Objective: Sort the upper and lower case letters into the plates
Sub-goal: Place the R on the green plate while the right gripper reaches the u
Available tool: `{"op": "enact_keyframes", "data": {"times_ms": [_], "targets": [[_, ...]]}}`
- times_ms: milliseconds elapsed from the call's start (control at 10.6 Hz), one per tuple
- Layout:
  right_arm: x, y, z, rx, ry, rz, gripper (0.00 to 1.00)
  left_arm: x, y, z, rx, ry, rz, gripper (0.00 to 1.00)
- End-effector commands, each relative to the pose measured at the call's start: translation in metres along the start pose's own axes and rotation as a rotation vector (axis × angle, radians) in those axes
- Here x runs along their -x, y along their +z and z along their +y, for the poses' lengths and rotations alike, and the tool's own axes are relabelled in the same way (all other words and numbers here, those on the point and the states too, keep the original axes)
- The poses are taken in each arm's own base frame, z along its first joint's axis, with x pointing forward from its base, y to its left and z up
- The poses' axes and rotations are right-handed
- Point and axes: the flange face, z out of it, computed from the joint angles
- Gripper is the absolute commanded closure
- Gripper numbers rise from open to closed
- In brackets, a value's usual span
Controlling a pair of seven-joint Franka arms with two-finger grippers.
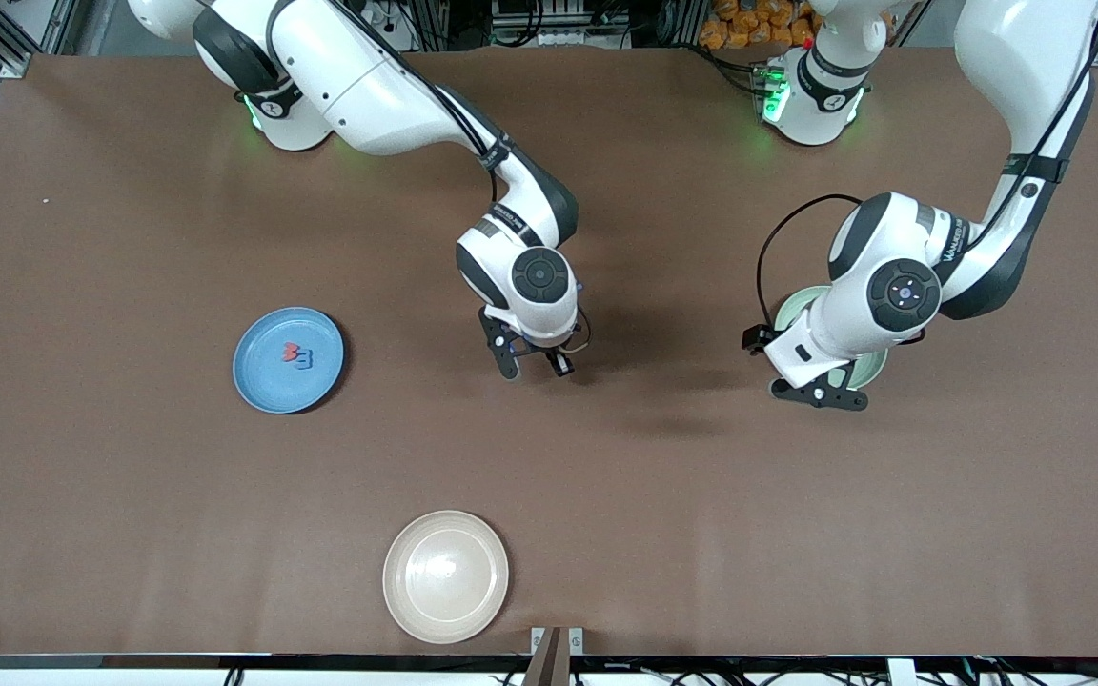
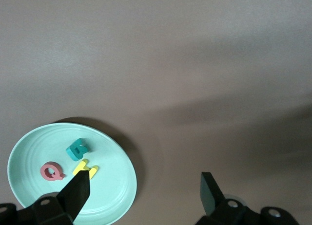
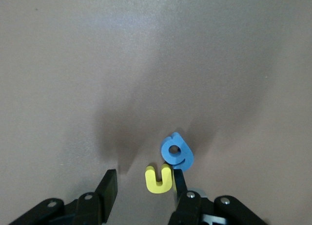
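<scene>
The blue plate (image 1: 263, 381) toward the right arm's end holds a red letter (image 1: 291, 351) and a blue letter (image 1: 304, 359). The mint green plate (image 1: 795, 308), largely hidden under the left arm, holds a teal letter (image 2: 77, 148), a pink Q (image 2: 51, 171) and a yellow letter (image 2: 87, 168); its rim shows in the left wrist view (image 2: 114, 191). My right gripper (image 1: 535, 362) is open over the table's middle. A yellow u (image 3: 159, 179) lies between its fingers (image 3: 107, 185), close to one. A blue letter (image 3: 177, 150) touches the u. My left gripper (image 2: 145, 183) is open and empty, over the table beside the mint plate's rim.
A cream-beige plate (image 1: 445, 575) with nothing in it sits near the table's edge closest to the front camera. Brown tabletop lies between the plates.
</scene>
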Motion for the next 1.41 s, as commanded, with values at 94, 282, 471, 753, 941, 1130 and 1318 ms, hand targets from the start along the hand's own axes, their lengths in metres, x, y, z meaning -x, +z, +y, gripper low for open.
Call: {"op": "enact_keyframes", "data": {"times_ms": [94, 282, 471, 753, 941, 1130, 1318], "targets": [[0.0088, 0.0066, 0.0047, -0.017, 0.005, 0.014, 0.46, -0.0016, -0.0108, 0.0148, 0.024, 0.012, 0.003, 0.0], [0.0093, 0.0078, 0.0039, -0.023, 0.01, 0.006, 0.45, -0.0019, -0.0093, 0.0148, 0.025, 0.015, 0.002, 0.0], [0.0092, 0.0091, 0.0042, -0.02, 0.01, 0.007, 0.44, -0.0015, -0.0077, 0.0148, 0.025, 0.013, -0.002, 0.0], [0.0092, 0.0097, 0.0047, -0.017, 0.013, 0.004, 0.44, -0.0018, -0.0079, 0.0139, 0.025, 0.013, -0.001, 0.0], [0.0095, 0.0134, 0.0064, -0.011, 0.012, 0.002, 0.43, -0.0018, -0.0069, 0.0138, 0.025, 0.014, -0.004, 0.0], [0.0094, 0.0145, 0.0066, -0.01, 0.012, 0.003, 0.43, -0.0015, -0.0054, 0.0139, 0.026, 0.015, -0.007, 0.0], [0.0084, 0.0143, 0.006, -0.011, 0.013, 0.001, 0.43, -0.0018, -0.003, 0.0139, 0.028, 0.015, -0.011, 0.0]]}}
